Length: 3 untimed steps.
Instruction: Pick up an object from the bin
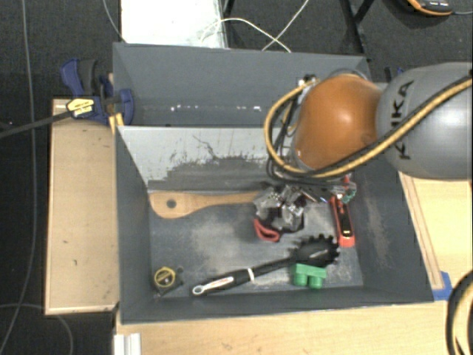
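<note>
Gripper [281, 211] low at centre of grey metal bin [199, 239], over red loop [266, 233], curved and glossy. Open or clenched: cannot tell. Wooden spoon [199, 202] flat at left. Black utensil [259, 272] and green block [308, 275] nearer front. Red tool [344, 224] at right.

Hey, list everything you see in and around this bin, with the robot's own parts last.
wooden utensil: one, tan, along the back of the floor
red loop: one, red, mid-bin, beside the jaws
red-handled tool: one, red, right side
slotted spatula: one, black head, black handle, front
green block: one, green, front right
small round thing: one, yellowish, front left corner
bin: one, grey
arm: one, grey, from the right
orange cover: one, on the wrist
jaws: one pair, mid-bin
</note>
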Each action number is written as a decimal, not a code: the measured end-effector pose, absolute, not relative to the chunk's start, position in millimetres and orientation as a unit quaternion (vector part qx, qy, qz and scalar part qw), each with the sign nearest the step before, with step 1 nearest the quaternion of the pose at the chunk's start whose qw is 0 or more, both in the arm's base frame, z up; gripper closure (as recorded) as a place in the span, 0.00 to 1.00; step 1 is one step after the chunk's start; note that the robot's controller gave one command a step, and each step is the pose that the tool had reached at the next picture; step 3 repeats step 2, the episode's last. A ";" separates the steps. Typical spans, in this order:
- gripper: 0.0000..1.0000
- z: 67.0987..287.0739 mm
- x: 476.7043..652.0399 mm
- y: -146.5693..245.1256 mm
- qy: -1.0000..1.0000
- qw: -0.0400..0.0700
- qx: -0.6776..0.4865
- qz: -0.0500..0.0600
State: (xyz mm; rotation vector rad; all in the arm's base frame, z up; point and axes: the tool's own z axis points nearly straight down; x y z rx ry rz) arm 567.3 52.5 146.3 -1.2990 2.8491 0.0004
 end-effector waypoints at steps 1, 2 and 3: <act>1.00 140.4 572.2 39.7 0.913 0.006 -0.409 0.001; 1.00 237.2 589.7 39.8 0.913 0.008 -0.408 0.000; 1.00 237.2 589.7 39.8 0.913 0.008 -0.408 0.000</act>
